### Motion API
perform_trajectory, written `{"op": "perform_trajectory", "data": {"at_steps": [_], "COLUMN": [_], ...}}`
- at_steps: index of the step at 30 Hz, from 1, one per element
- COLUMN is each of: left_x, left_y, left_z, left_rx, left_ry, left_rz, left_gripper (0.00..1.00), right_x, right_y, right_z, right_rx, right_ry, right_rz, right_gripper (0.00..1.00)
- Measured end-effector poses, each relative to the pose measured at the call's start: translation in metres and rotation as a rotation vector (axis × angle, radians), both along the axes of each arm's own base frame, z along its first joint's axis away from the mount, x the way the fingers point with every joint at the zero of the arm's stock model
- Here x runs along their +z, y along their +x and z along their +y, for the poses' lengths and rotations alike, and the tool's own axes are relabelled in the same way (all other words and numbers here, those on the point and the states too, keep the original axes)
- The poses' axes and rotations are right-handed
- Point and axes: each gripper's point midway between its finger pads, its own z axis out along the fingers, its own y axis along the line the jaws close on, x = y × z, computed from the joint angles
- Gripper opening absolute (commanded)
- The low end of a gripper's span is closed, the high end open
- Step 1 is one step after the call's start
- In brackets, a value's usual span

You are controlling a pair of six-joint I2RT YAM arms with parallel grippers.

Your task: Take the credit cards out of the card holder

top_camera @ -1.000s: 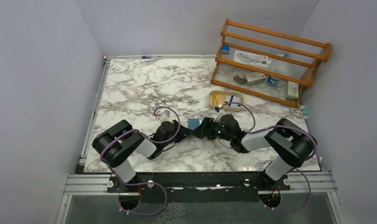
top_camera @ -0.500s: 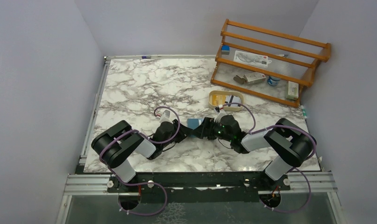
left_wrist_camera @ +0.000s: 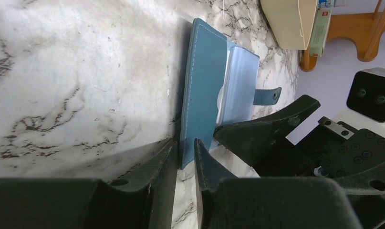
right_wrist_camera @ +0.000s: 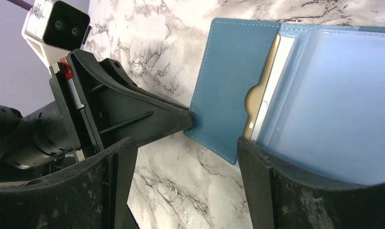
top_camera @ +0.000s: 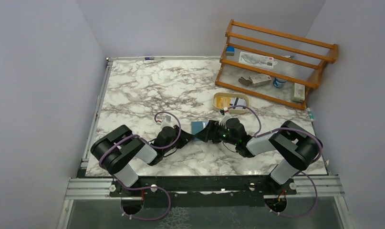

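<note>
- Open holder (top_camera: 198, 127): middle of worktop (top_camera: 147, 86), toward near edge.
- Two cards (right_wrist_camera: 256, 100): inside its pocket.
- Left gripper (left_wrist_camera: 185, 160): nearly shut around its teal flap.
- Right gripper (right_wrist_camera: 186, 143): jaws wide apart.

Left arm (top_camera: 126, 151) has pulled back a bit toward the near-left since a second ago; elbow and wrist both sit lower-left in the top view. Black two-finger left gripper (left_wrist_camera: 186, 149) went back with it, tips still at the cover edge. Teal-blue folding card holder (top_camera: 198, 127) is still a squarish blue patch seen from above.
</note>
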Motion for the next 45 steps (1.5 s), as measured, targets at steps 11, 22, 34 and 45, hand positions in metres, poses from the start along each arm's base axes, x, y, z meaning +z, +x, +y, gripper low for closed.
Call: {"op": "perform_trajectory", "data": {"at_steps": [11,22,34,45], "left_x": [-0.002,-0.002,0.004,0.002], "left_y": [0.006,-0.003,-0.015,-0.024], "left_z": [-0.007,0.000,0.003,-0.014], "left_rx": [-0.011,-0.007,-0.070,-0.148], "left_ry": [-0.001,-0.002,-0.061,-0.215], "left_rz": [0.008,0.014,-0.075,-0.054], "left_gripper": [0.00,0.00,0.00,0.00], "right_x": [0.000,0.000,0.005,0.005], "right_y": [0.001,0.002,0.019,0.022], "right_z": [-0.002,-0.006,-0.017,-0.015], "right_rx": [-0.006,-0.016,-0.055,-0.016], "right_ry": [0.001,-0.016,-0.068,-0.045], "right_rz": [-0.001,0.013,0.006,0.009], "right_gripper": [0.82,0.87,0.87,0.87]}}
